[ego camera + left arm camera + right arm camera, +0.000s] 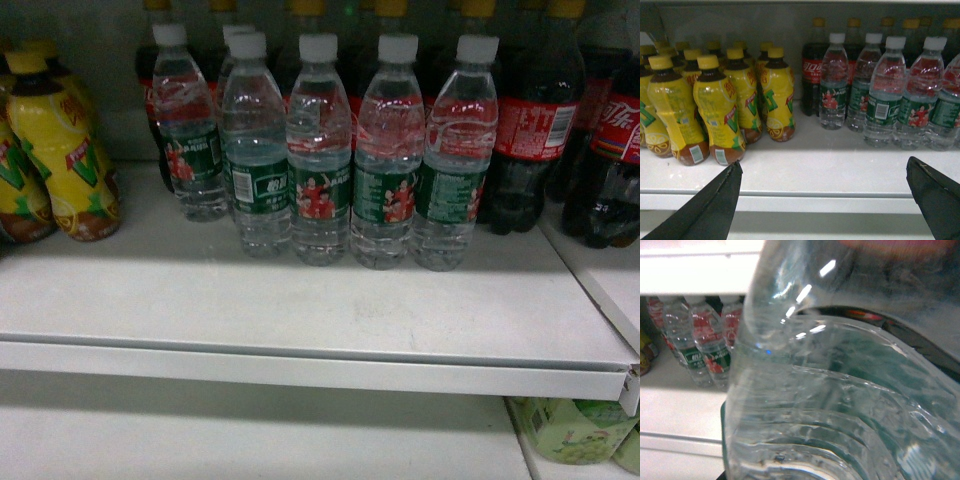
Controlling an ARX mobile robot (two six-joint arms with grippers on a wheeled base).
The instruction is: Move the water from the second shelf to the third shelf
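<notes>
A clear ribbed water bottle with a dark green label fills the right wrist view, tilted and held off the shelf in front of it. My right gripper is shut on it, and its fingers are hidden behind the bottle. Several more water bottles stand in a row at the back of the white shelf; they also show as water bottles in the left wrist view. My left gripper hovers open before the shelf's front edge, with nothing between its black fingertips. Neither gripper shows in the head view.
Yellow tea bottles crowd the shelf's left; dark cola bottles with red labels stand behind and right of the water. Light green packs sit on the lower shelf at the right. The shelf's front lip juts out.
</notes>
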